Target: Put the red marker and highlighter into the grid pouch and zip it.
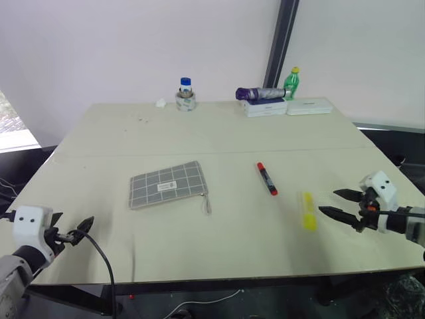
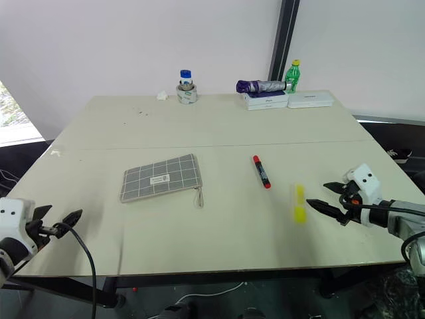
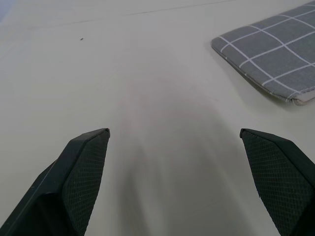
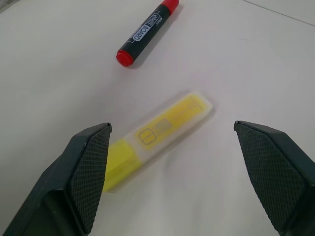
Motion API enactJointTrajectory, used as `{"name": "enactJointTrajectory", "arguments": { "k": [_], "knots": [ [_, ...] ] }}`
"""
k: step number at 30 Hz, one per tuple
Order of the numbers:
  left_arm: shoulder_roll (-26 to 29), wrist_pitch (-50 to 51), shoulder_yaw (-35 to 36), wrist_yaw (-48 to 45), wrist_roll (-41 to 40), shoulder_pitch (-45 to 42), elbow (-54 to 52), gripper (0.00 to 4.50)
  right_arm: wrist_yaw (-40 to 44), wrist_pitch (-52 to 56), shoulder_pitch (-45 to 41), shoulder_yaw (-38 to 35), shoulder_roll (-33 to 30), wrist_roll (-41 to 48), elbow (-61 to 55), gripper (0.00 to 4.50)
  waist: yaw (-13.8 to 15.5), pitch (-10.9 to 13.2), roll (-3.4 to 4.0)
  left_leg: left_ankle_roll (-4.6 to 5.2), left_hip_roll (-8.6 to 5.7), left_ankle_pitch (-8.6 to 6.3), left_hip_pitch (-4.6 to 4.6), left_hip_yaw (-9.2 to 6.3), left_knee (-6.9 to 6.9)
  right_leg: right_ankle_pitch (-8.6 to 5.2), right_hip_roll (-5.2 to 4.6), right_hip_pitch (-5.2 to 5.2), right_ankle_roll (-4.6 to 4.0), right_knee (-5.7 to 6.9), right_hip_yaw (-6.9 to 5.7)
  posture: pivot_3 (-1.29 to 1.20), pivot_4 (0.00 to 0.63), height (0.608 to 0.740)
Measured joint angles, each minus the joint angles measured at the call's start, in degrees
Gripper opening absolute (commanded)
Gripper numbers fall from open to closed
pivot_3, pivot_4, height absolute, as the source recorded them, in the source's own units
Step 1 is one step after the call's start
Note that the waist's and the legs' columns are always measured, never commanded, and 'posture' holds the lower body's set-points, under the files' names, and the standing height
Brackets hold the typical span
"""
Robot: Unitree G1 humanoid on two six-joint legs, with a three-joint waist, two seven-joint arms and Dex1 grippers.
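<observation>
Big cream table (image 1: 219,133) takes up most of the head views. The grid pouch (image 1: 167,184) lies flat left of centre with its pull cord (image 1: 206,202) trailing off the near right corner. At the far edge sit a jar with a blue lid (image 1: 186,94), a folded purple umbrella (image 1: 260,94) on a white box (image 1: 265,107), and a green bottle (image 1: 291,82).

The red marker (image 1: 267,178) lies right of the pouch, well apart from it, and the highlighter (image 1: 308,210) lies just right of the marker, nearer the front edge.

The right gripper (image 1: 339,203) hovers just beside the highlighter, jaws spread wide, holding nothing. Its wrist cam shows the highlighter between the two fingers (image 4: 83,182) and lettering on the marker's barrel, which the head views are too far off to read.

The left gripper (image 2: 58,224) sits at the near left table edge, also wide open and empty. Its wrist view catches a corner of the pouch.
</observation>
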Motion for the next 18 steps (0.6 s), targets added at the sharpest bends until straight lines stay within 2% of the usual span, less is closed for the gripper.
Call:
{"name": "enactJointTrajectory", "arguments": {
  "k": [11, 18],
  "knots": [
    [0.07, -0.24, -1.6, 0.06, 1.17, -1.41, 0.0, 4.47, -1.76, 0.08, -2.06, 1.13, 0.52, 0.0, -1.55, 4.14, -0.08, 0.0, 0.0, 0.0, 0.01, 0.0, 0.0, 0.01, 0.0, 0.01, 0.02, -0.01, -0.01, 0.0, 0.0, 0.0, 0.15, 0.74],
    [1.08, -4.13, -5.52, 0.01, 6.06, -2.82, 0.09, 4.47, -6.02, 3.06, -7.87, 8.23, 7.27, 0.16, -10.25, 4.14, -0.09, 0.0, 0.0, 0.0, 0.06, 0.0, 0.0, 0.01, -0.01, 0.04, 0.06, -0.03, -0.05, 0.0, 0.01, 0.0, 0.15, 0.74]
  ]
}}
